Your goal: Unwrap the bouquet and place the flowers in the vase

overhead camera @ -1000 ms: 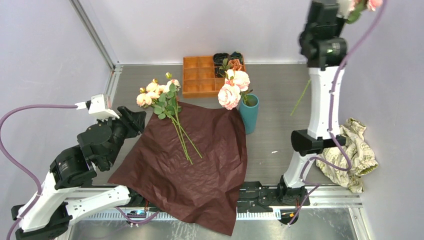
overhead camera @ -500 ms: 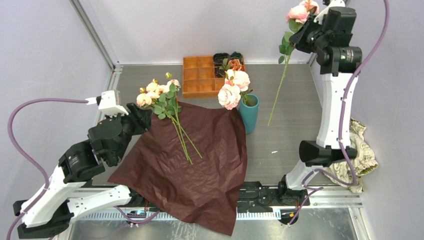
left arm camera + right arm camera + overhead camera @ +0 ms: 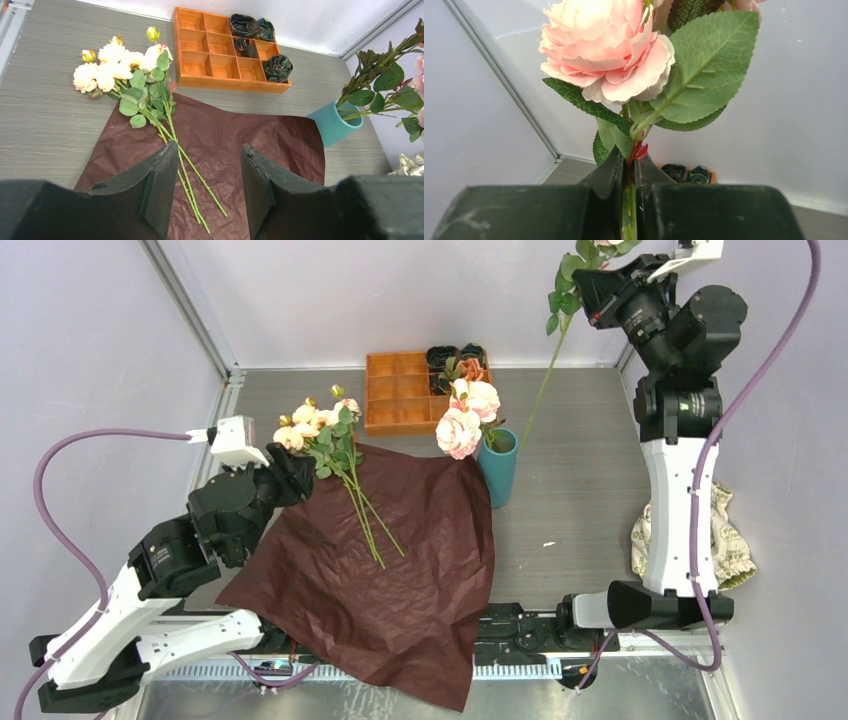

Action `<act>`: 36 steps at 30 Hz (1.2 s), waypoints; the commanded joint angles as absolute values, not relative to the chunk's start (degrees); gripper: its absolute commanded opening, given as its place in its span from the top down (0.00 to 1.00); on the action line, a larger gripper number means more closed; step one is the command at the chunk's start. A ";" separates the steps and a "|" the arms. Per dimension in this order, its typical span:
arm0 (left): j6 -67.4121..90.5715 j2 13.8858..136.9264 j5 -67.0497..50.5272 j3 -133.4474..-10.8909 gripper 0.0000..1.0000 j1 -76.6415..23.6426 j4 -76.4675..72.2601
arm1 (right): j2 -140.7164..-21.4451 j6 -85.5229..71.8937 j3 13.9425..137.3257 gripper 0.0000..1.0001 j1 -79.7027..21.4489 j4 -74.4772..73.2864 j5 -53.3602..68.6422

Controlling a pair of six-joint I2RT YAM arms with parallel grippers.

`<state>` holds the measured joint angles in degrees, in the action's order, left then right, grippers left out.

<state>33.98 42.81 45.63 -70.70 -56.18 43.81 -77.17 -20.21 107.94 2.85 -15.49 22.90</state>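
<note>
Right gripper (image 3: 630,165) clamps a rose (image 3: 606,50) by its stem, with the stem end near the vase (image 3: 498,475) rim. Left gripper (image 3: 209,150), jaws apart, hovers near flowers (image 3: 131,75) lying on the paper (image 3: 260,135).

this looks like a robot lab: a white and black left robot arm (image 3: 150,580) and a matching right robot arm (image 3: 672,490), with long purple cables (image 3: 120,434), are bolted by a silver metal rail (image 3: 530,670) on a grey wood-look table (image 3: 580,460) with plain pale walls (image 3: 400,290) around it
</note>
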 commanded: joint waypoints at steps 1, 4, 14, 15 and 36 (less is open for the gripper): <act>32.19 44.18 45.82 -70.25 0.50 -56.33 39.08 | -80.82 -20.77 107.18 0.99 2.57 -2.48 27.04; 30.63 45.97 45.72 -70.37 0.49 -56.34 37.55 | -83.07 -20.25 106.36 0.99 1.94 -0.70 27.24; 28.39 50.66 44.05 -70.59 0.47 -56.33 32.85 | -83.36 -16.53 97.30 0.99 -2.87 5.13 26.07; 28.20 50.94 43.93 -70.57 0.47 -56.32 32.60 | -82.65 -15.95 95.66 0.99 -3.49 5.38 25.68; 29.45 49.35 41.69 -68.20 0.41 -56.34 31.52 | -66.46 -12.36 68.19 0.34 -9.05 8.37 18.88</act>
<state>29.34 49.32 42.17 -68.18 -56.18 35.27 -70.32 -14.48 69.36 -8.36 6.35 21.26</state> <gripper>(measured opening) 0.582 0.543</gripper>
